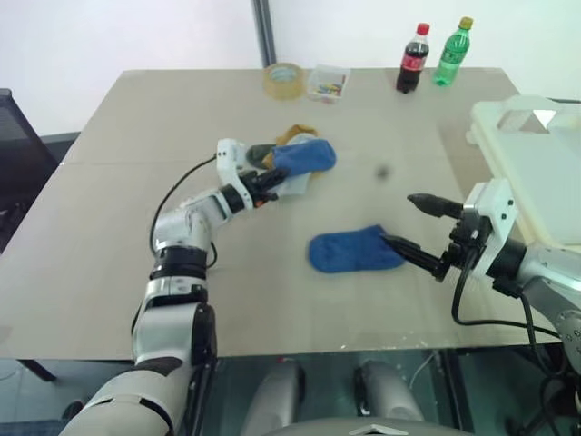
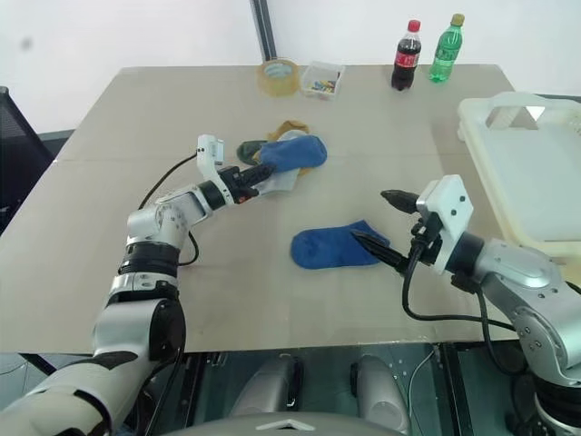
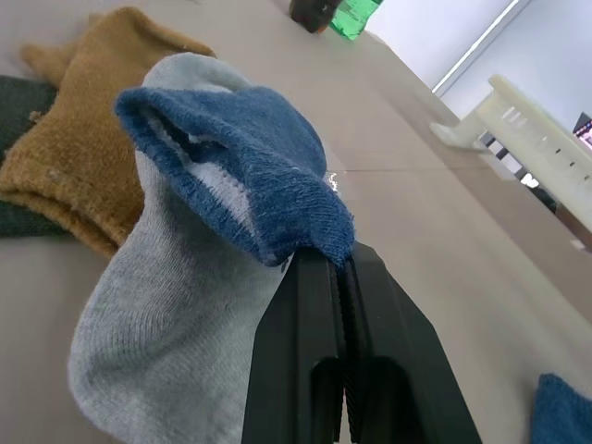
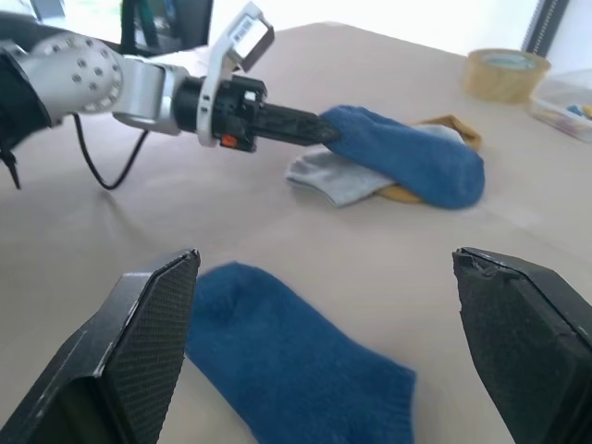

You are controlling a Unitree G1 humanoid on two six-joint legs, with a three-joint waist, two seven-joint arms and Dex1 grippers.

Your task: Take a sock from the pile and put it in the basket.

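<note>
Pinching the blue sock [image 1: 304, 156] by its cuff, left claw [image 1: 270, 180] is clamped at the pile [image 2: 272, 154], mid-table toward the far edge. Soft, light, limp; will droop. Right claw [image 1: 419, 233] gapes wide. Basket [image 2: 536, 173] at right edge.

Left arm: reaches from the near left edge of the table [image 1: 109, 272] toward its middle, forearm low over the surface.
Left gripper [image 1: 270, 184]: points level toward the far right corner, its two black fingers [image 3: 314, 370] pressed together, pinching the cuff of a blue sock [image 3: 250, 157].
Right arm: comes in from the near right corner, elbow bent, wrist raised clear of the surface.
Right gripper [image 1: 419, 232]: points level toward the left edge, its fingers [image 4: 139, 342] spread wide, nothing between them.
</note>
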